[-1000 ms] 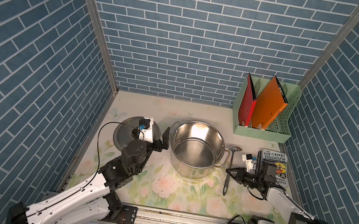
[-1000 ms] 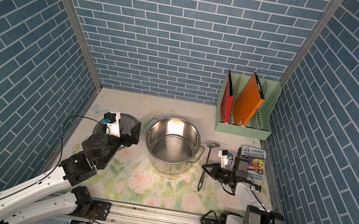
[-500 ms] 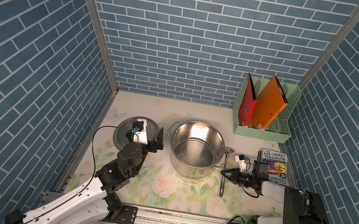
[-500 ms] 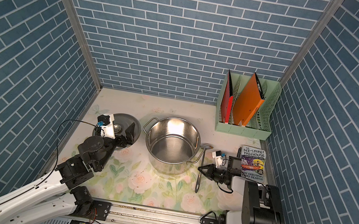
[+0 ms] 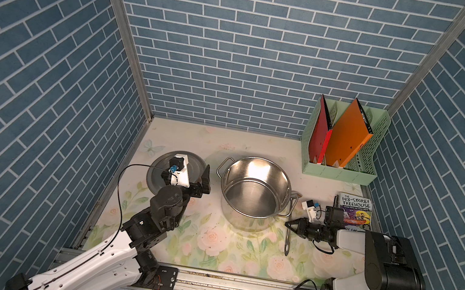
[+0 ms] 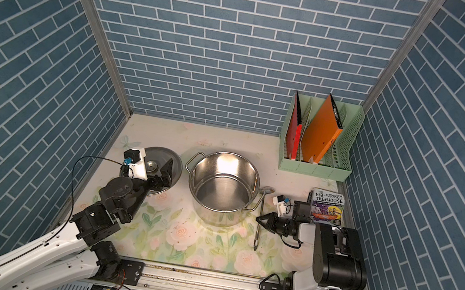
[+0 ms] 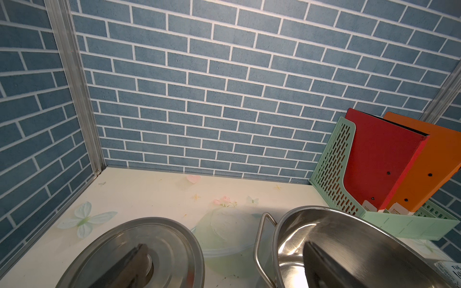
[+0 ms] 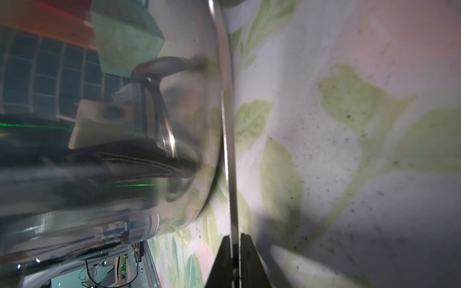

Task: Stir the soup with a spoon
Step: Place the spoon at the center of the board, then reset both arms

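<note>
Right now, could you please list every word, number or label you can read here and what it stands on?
"143-STOREY TREEHOUSE": cover of the book lying beside the right wall.
Smaller print lower on that cover: too small to read.
White labels at the foot of the red folder and orange folder in the green file rack: blurred, unreadable.

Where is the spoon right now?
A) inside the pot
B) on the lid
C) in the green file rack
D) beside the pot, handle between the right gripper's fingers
D: the spoon runs alongside the pot, outside its rim, and the right gripper is closed on its handle.
</note>
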Tool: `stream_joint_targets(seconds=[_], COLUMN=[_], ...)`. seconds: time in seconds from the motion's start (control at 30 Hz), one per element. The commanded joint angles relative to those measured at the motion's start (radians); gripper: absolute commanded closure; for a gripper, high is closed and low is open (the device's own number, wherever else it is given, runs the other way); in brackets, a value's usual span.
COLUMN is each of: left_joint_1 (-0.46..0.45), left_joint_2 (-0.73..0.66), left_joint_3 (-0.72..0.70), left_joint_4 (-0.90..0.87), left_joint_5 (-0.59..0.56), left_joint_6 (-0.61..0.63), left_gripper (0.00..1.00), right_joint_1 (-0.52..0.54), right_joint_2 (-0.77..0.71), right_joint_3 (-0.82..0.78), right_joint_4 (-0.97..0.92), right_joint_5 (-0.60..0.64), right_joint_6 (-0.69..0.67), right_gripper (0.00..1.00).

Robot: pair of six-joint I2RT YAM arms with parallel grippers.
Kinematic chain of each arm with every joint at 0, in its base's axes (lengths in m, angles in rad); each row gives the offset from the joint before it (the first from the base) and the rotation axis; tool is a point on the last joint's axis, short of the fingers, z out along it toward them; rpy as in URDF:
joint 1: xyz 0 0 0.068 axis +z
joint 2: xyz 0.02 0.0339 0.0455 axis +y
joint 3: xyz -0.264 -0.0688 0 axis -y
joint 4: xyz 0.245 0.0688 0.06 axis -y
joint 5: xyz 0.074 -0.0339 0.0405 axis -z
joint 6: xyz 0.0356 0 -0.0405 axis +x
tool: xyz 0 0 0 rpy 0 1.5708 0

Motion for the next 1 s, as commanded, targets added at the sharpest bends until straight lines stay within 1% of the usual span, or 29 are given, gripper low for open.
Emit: stream_joint_targets(seconds=[0.0, 0.1, 0.23, 0.37, 0.47, 0.6, 0.73, 0.8, 0.87, 0.9, 0.93, 0.97], left_joint_1=[0.009, 0.011, 0.010, 0.012, 0.027, 0.115, 0.223, 0.261, 0.300, 0.322, 0.343, 0.367], left_joint_2=[-0.014, -0.015, -0.005, 0.006, 0.020, 0.067, 0.107, 0.134, 0.171, 0.190, 0.211, 0.231], left_joint_3=[-0.010, -0.009, -0.001, 0.007, -0.010, -0.032, -0.126, -0.202, -0.261, -0.285, -0.303, -0.315], left_joint_4=[0.005, 0.005, -0.004, 0.015, 0.068, 0.131, 0.255, 0.385, 0.479, 0.510, 0.536, 0.556], left_joint_5=[-0.017, -0.026, -0.063, -0.124, -0.189, -0.232, -0.239, -0.256, -0.260, -0.244, -0.222, -0.200], left_joint_6=[0.005, 0.007, 0.008, 0.012, 0.026, 0.035, 0.079, 0.132, 0.157, 0.168, 0.180, 0.185], left_gripper=[0.00, 0.00, 0.00, 0.00, 0.00, 0.00, 0.00, 0.00, 0.00, 0.00, 0.00, 0.00], right_joint_1=[0.004, 0.003, 0.003, 0.003, 0.003, 0.002, 0.003, 0.003, 0.004, 0.004, 0.003, 0.003], right_joint_2=[0.012, -0.005, -0.040, -0.114, -0.187, -0.309, -0.486, -0.583, -0.647, -0.670, -0.685, -0.695], right_joint_3=[0.015, 0.016, 0.023, 0.045, 0.059, 0.093, 0.134, 0.181, 0.225, 0.245, 0.262, 0.275], right_joint_4=[-0.078, -0.090, -0.124, -0.191, -0.238, -0.335, -0.404, -0.427, -0.431, -0.425, -0.412, -0.391], right_joint_5=[0.068, 0.087, 0.129, 0.222, 0.289, 0.390, 0.471, 0.498, 0.533, 0.562, 0.599, 0.641], right_joint_6=[-0.039, -0.039, -0.045, -0.044, -0.031, -0.032, -0.024, -0.028, -0.041, -0.049, -0.059, -0.072], right_gripper=[0.84, 0.78, 0.74, 0.67, 0.58, 0.48, 0.36, 0.27, 0.18, 0.14, 0.03, 0.01])
